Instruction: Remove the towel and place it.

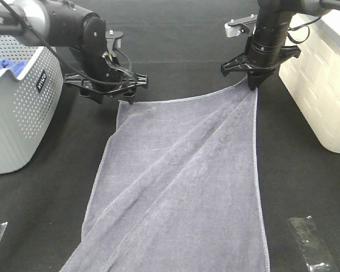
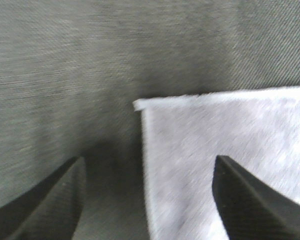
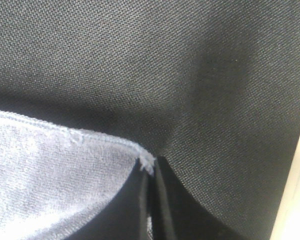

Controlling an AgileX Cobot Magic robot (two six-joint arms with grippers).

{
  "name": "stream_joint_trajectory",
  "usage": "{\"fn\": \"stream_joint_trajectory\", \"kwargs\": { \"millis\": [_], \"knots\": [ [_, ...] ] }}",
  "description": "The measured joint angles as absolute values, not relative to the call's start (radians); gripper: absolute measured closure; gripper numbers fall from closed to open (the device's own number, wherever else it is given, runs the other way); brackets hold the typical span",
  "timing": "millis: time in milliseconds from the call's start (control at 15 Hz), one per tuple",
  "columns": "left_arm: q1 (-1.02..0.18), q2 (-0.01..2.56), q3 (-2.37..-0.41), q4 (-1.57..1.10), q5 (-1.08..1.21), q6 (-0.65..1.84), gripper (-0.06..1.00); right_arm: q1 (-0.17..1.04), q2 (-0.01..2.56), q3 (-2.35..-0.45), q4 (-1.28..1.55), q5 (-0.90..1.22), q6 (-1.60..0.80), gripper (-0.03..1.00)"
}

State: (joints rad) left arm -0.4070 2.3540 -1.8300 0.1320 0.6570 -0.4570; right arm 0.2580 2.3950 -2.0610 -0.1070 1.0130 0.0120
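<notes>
Left gripper [image 2: 149, 160] is spread wide, its fingers straddling the towel's [image 1: 181, 181] far left corner, and nothing is pinched. Right gripper [image 3: 151, 167] is clamped tight on the far right corner, which sits a touch off the black table [image 1: 175, 39]. The towel lies flat across the middle, long axis running twelve to six, creased on the diagonal. Its near end runs out of view at six. There is one arm at each twelve o'clock corner. The grey basket [image 1: 22, 107] sits at nine and the white box [image 1: 323, 85] at three, close beside the right arm. Likely the left must close before any lift, and that box leaves little room.
</notes>
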Motion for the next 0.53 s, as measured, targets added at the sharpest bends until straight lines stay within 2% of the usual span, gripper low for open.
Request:
{"fn": "stream_joint_trajectory", "kwargs": {
  "millis": [400, 533],
  "knots": [
    [-0.407, 2.421, -1.886, 0.123, 0.660, -0.458, 0.33, 0.258, 2.395, -2.061, -0.107, 1.012, 0.012, 0.97],
    [-0.407, 2.437, -1.886, 0.123, 0.658, -0.460, 0.42, 0.258, 2.395, -2.061, -0.107, 1.012, 0.012, 0.97]
  ]
}}
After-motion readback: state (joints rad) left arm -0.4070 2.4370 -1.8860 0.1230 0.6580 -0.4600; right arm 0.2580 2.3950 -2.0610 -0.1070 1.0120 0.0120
